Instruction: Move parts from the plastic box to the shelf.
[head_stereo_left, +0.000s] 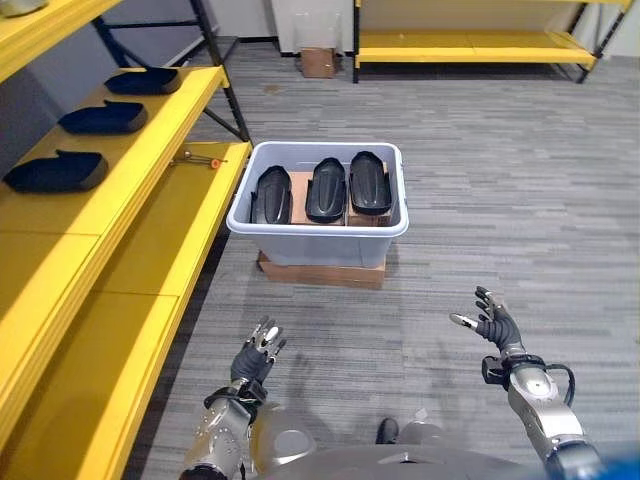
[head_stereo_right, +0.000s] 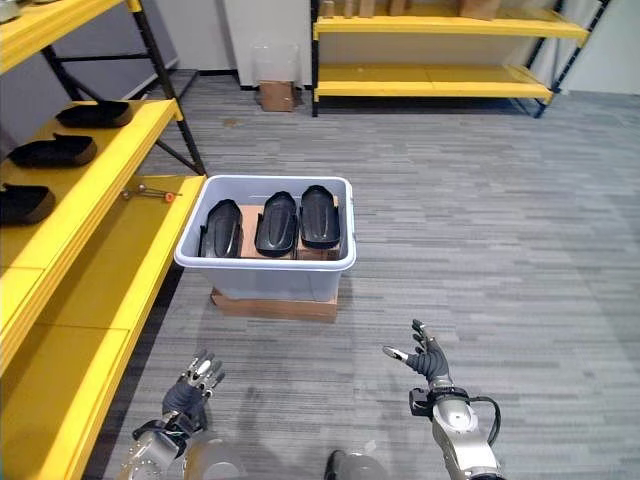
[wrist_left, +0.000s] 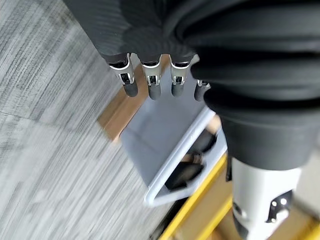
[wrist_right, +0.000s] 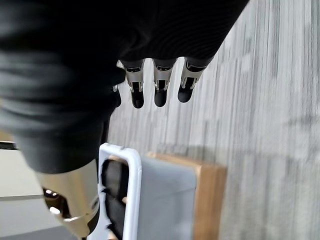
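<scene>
A pale grey plastic box (head_stereo_left: 318, 235) stands on a flat cardboard base on the floor ahead of me. Three black moulded parts (head_stereo_left: 328, 187) lie side by side inside it. Three more black parts (head_stereo_left: 57, 171) rest in a row on the yellow shelf (head_stereo_left: 120, 200) to my left. My left hand (head_stereo_left: 258, 355) hangs low near the shelf's front edge, fingers relaxed and empty. My right hand (head_stereo_left: 492, 321) is raised at the lower right, fingers spread, holding nothing. Both hands are well short of the box (wrist_left: 170, 150), whose rim also shows in the right wrist view (wrist_right: 131, 190).
An orange-handled tool (head_stereo_left: 200, 160) lies on the lower yellow shelf board beside the box. A second yellow rack (head_stereo_left: 470, 45) and a small cardboard box (head_stereo_left: 318, 62) stand at the far wall. Grey carpet stretches to the right of the plastic box.
</scene>
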